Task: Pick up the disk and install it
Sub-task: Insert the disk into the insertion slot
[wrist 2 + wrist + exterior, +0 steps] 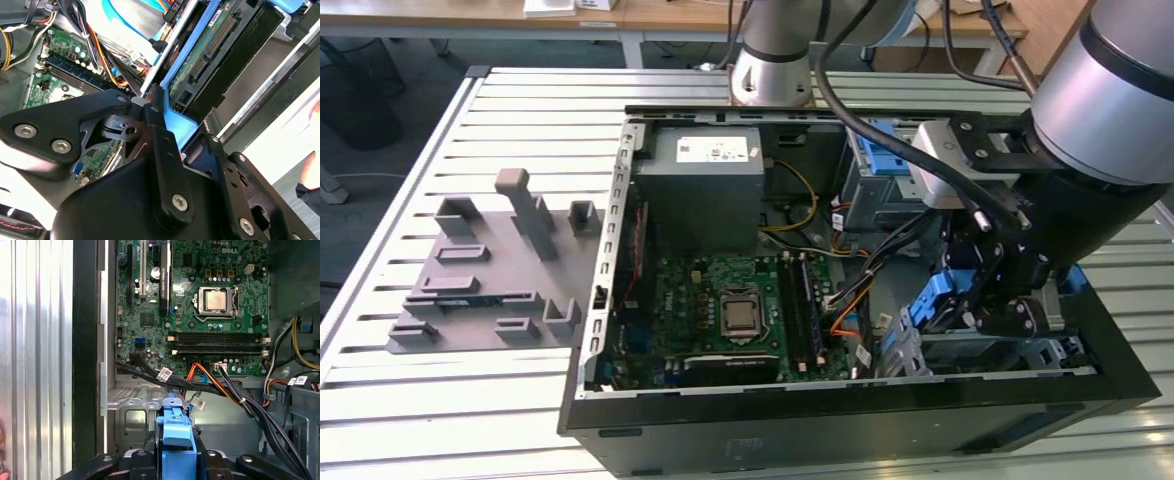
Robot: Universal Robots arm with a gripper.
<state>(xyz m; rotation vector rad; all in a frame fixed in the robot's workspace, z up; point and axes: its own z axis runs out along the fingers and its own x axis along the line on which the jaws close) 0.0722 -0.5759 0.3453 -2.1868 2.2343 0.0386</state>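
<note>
The tool (987, 300) is pinching the disk (941, 300) by its blue frame, one finger on each side, as both wrist views show it (175, 460) (182, 127). The disk hangs on edge inside the open computer case (854, 420), at the case's corner on the exterior view's right and nearest that camera, above the grey metal drive bay (135, 415). In the second wrist view its green circuit side and connector (215, 55) face away from the main board (55, 85). A bundle of black and orange cables (235, 395) runs between the main board and the bay, close to the disk. The case stands on the slatted desk (454, 400).

By these pictures the pick-up is done and the step in hand is the install: the disk is lifted and over its place, not yet seated. Seating it would seem to call for keeping the frame square with the bay's rails and clear of the cables, which could snag it
</note>
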